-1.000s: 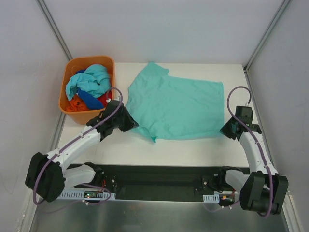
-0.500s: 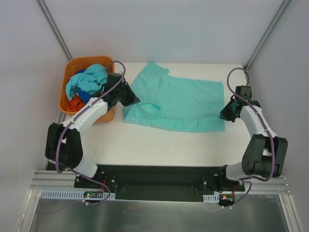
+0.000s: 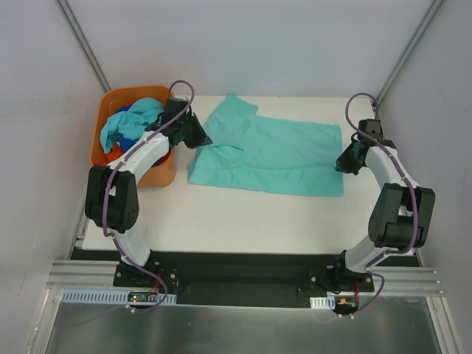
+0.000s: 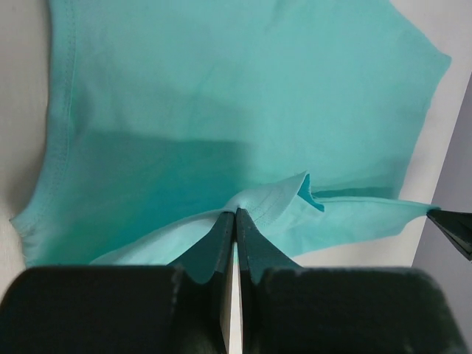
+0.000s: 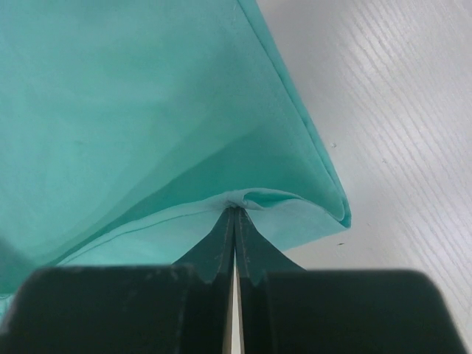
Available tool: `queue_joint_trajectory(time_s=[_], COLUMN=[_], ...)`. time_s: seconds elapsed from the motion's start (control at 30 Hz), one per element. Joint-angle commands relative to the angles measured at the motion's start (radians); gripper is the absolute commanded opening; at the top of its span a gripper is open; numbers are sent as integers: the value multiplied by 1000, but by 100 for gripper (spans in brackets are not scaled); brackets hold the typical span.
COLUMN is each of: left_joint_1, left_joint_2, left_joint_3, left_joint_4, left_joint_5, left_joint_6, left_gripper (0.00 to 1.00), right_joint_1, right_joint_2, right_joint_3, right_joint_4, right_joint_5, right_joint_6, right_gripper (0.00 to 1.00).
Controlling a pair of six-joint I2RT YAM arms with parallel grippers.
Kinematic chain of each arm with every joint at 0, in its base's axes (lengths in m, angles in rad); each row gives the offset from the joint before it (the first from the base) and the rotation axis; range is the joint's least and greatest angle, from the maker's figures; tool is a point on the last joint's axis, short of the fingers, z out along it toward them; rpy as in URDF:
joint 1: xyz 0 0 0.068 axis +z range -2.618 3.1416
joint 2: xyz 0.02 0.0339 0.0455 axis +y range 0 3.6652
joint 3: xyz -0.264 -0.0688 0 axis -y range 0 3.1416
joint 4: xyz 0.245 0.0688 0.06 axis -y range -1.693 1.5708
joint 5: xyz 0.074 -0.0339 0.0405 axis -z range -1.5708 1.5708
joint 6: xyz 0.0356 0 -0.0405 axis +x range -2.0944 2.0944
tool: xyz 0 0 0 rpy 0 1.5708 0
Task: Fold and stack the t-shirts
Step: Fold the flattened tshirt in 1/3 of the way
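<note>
Top external view: teal-green t-shirt (image 3: pixel 265 158) lies spread across the far half of the surface (image 3: pixel 243 217), long axis left to right, with a lengthwise fold partly made.

Left pincer (image 3: pixel 200 140) is clamped on a gathered bit of the shirt's left end. The left wrist view shows the fingers tight together with cloth pinched at the tips. Right pincer (image 3: pixel 341 164) is clamped likewise on the shirt's right edge, a doubled layer caught between closed fingers.

Handling, my judgement: light, limp knit with no stiffness. It sags between the two grips and will drag on the surface rather than slide cleanly. I would hold it at the hem corners, keep both ends taut and level, and release only once the layer lies flat, or the fold will wrinkle.

Other t-shirts (image 3: pixel 133 122), aqua, blue and orange-red, sit bundled in the orange basket (image 3: pixel 158 177) at far left.

Room:
- Basket is just beside the left pincer, so there is a risk of snagging there.
- Right arm sits near the right edge of the surface.
- Near half of the surface is bare and suits the stack.
</note>
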Motion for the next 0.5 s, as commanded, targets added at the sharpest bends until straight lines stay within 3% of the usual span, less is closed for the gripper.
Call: queue_joint_trajectory(time_s=[0.0, 0.17, 0.33, 0.37, 0.43, 0.47], left_joint_1=[16, 18, 18, 18, 15, 12], left_joint_2=[56, 165, 254, 260, 257, 248], left_joint_3=[81, 170, 238, 273, 290, 294], left_joint_4=[14, 12, -3, -22, -25, -25], left_joint_5=[-26, 20, -32, -26, -6, -4], left_joint_6=[46, 56, 50, 49, 49, 49], left_gripper=[0, 0, 2, 34, 64, 73], right_joint_1=[-5, -4, -4, -4, -2, -1], right_joint_2=[47, 111, 168, 186, 191, 176], right_joint_3=[64, 110, 166, 185, 217, 217], right_joint_4=[14, 17, -4, -39, -72, -79], right_joint_5=[16, 16, 19, 19, 16, 16], right_joint_6=[-22, -30, -42, -48, -62, -64], right_gripper=[0, 3, 8, 22, 46, 67])
